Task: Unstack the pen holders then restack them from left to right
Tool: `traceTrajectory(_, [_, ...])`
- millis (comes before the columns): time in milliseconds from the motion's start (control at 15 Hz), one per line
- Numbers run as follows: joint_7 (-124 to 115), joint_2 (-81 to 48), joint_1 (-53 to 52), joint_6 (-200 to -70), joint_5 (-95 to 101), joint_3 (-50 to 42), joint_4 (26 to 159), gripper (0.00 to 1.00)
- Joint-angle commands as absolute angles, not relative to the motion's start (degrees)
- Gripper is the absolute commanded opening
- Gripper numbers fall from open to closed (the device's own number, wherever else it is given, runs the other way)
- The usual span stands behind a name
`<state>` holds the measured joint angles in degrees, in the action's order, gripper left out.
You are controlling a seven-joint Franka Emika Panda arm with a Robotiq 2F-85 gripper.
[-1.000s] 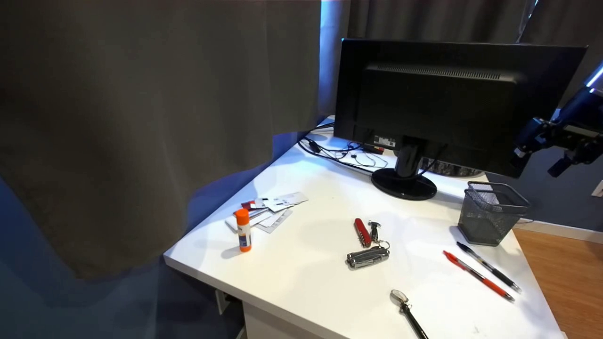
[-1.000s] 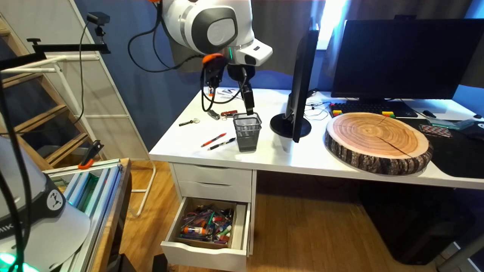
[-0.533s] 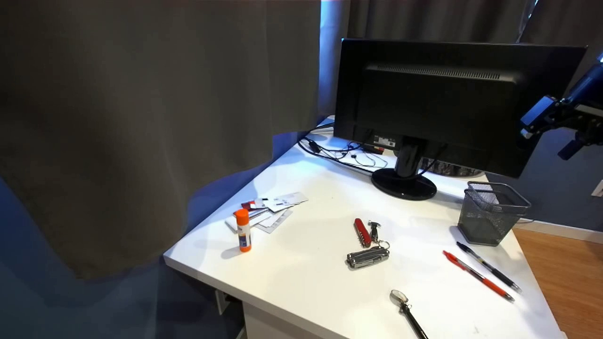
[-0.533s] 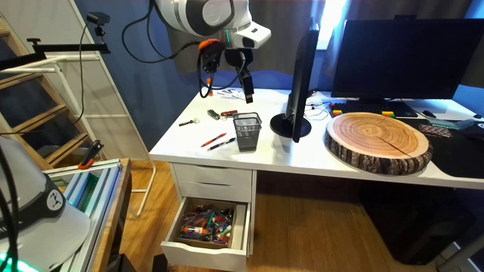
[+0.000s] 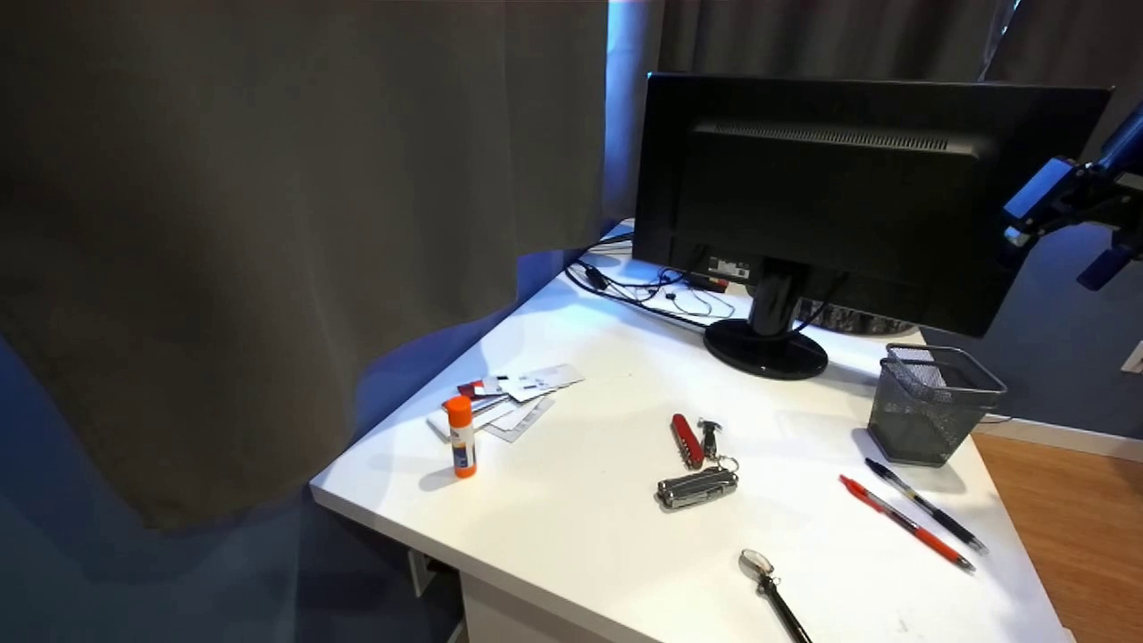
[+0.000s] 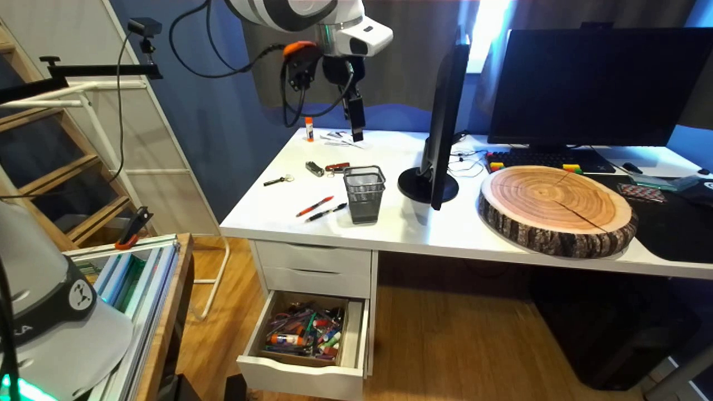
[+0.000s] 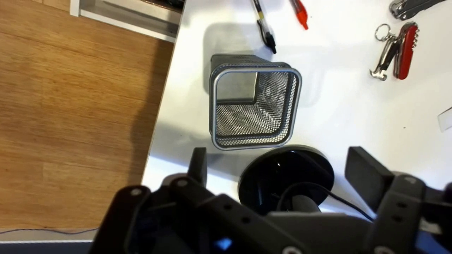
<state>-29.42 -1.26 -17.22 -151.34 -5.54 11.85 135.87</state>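
Observation:
The two dark grey mesh pen holders [image 5: 933, 406] stand upright, nested in one another, near the desk's edge; a double rim shows. They also show in an exterior view [image 6: 365, 197] beside the monitor base. In the wrist view the nested pen holders [image 7: 256, 121] are seen from above, with nothing inside. My gripper [image 7: 277, 157] is open and empty, its fingers wide apart. In the exterior views the gripper [image 5: 1055, 256] hangs well above the desk, its fingertips [image 6: 357, 136] higher than the holders' rims and apart from them.
A monitor [image 5: 857, 196] on a round black base [image 6: 418, 185] stands close beside the holders. A red pen [image 5: 906, 525] and a black pen [image 5: 929, 507] lie near them. Pocket tools [image 5: 698, 488], a glue stick [image 5: 462, 438] and a wood slice [image 6: 557, 206] are on the desk. A drawer [image 6: 301, 379] is open.
My gripper has risen away from the pen holders and shifted slightly left in the exterior view with the whole desk front. The pen holders have not moved.

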Motion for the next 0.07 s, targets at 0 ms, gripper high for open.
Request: traceTrajectory(0, [-29.20,-1.18,-16.31,-151.21,-5.68,12.70,135.87,1.00])
